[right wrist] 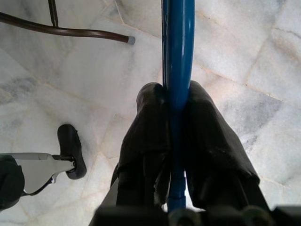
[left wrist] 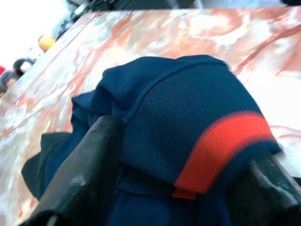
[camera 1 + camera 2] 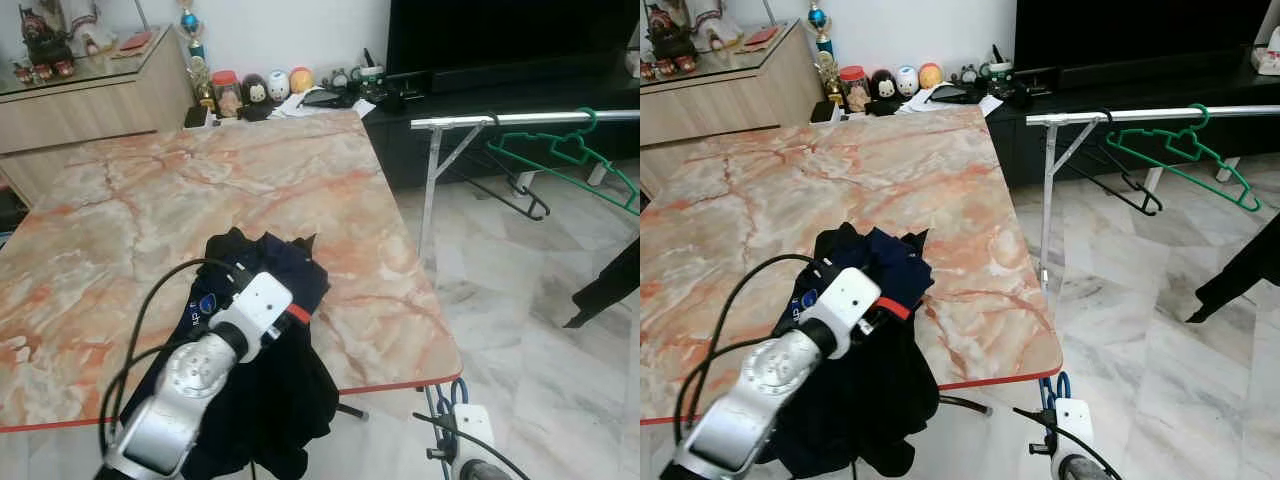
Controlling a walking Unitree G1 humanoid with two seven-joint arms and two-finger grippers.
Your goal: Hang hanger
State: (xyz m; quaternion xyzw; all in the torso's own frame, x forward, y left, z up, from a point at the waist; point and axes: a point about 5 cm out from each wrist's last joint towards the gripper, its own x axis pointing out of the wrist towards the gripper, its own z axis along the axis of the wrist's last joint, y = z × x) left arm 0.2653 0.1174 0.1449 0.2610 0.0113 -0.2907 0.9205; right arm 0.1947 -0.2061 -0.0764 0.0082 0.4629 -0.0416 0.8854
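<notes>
Table: a marble-patterned top (image 3: 200, 190) in pink and orange veining with a thin red edge, standing on a pale marble floor (image 3: 520, 300).
TV unit: a long dark cabinet (image 3: 500, 90) against the far wall, beyond the table.
Sideboard: a wooden one with a glass top (image 3: 90, 100) at the table's far left corner, with small figurines along it.
Drying rack: a silver rail (image 3: 520, 119) on the right side of the room, well apart from the table's near edge; a green hanger (image 3: 565, 150) and a black hanger (image 3: 515, 195) hang on it.
Garment: a navy garment (image 3: 865, 340) with a red band is bunched at the near edge of the table and drapes over it.
Left gripper (image 2: 178, 174): over the near table edge, fingers open wide around the navy garment, one black finger (image 2: 80, 174) on each side of the fabric.
Right gripper (image 1: 176, 141): low beside the table's near right corner, above the floor, fingers pinched tight on a blue hanger (image 1: 178, 52).
Blue hanger, from the head: just its loop (image 3: 455, 392) shows, below the table corner.
</notes>
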